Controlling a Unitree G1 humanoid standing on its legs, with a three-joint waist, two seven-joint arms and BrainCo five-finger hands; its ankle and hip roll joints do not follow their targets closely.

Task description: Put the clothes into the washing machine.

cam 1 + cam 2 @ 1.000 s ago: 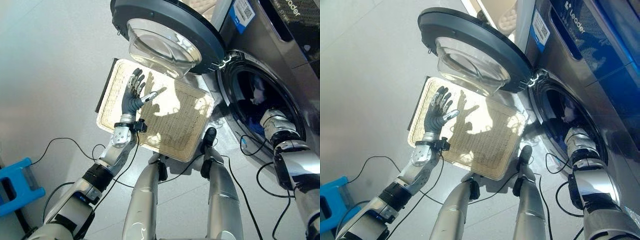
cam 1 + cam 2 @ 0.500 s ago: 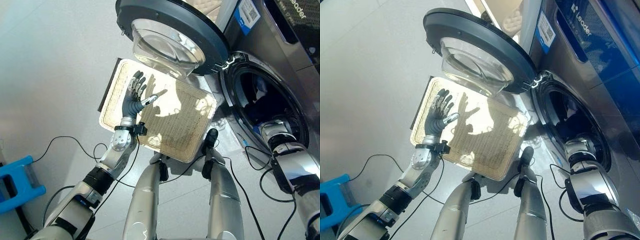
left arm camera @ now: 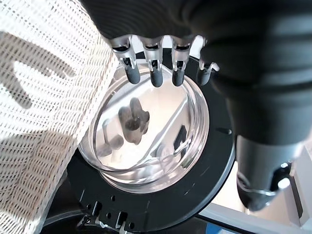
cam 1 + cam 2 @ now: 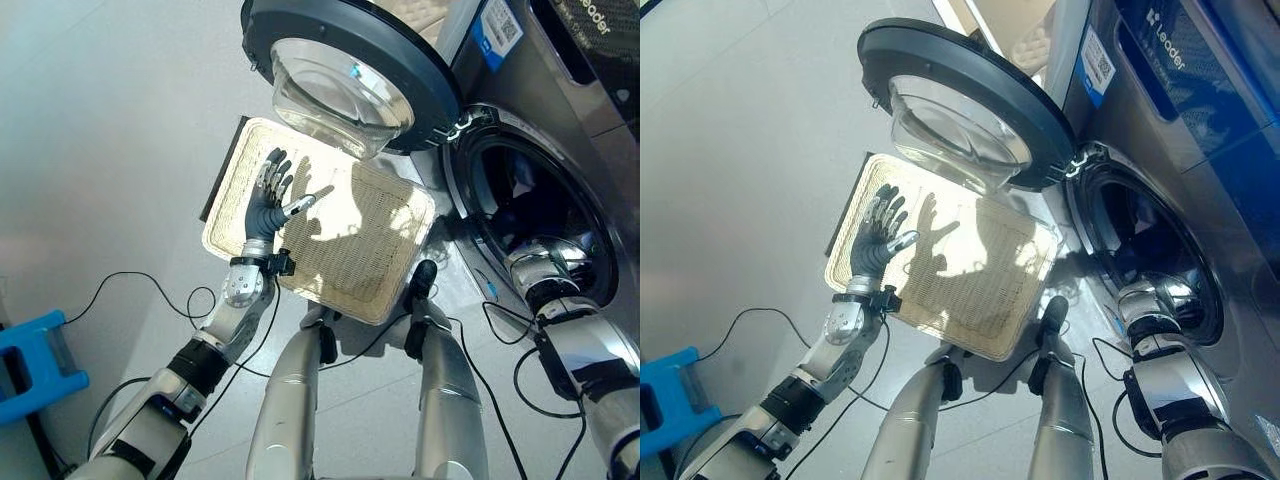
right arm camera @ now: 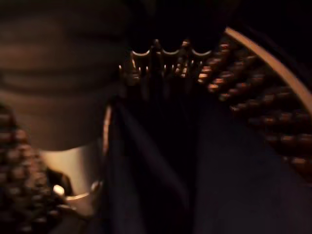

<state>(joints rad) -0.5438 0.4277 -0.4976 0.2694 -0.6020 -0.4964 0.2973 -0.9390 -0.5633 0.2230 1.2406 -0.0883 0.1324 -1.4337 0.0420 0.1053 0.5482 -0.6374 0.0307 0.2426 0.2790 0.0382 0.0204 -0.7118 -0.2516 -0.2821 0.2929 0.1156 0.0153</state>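
Grey floor carries an emptied basket [image 4: 330, 240] under the spread-fingered left hand [image 4: 268, 196], while the right hand [image 5: 161, 63], fingers spread, reaches into the washing machine [image 4: 520, 215] over dark clothes [image 5: 219, 185].

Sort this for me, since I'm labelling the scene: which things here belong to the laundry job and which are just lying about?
Part of the job:
- washing machine, its door swung open
- dark clothes inside the drum
- right hand, reaching into the drum
- woven basket on the floor
- left hand, open above the basket

Just lying about:
- blue stool on the floor
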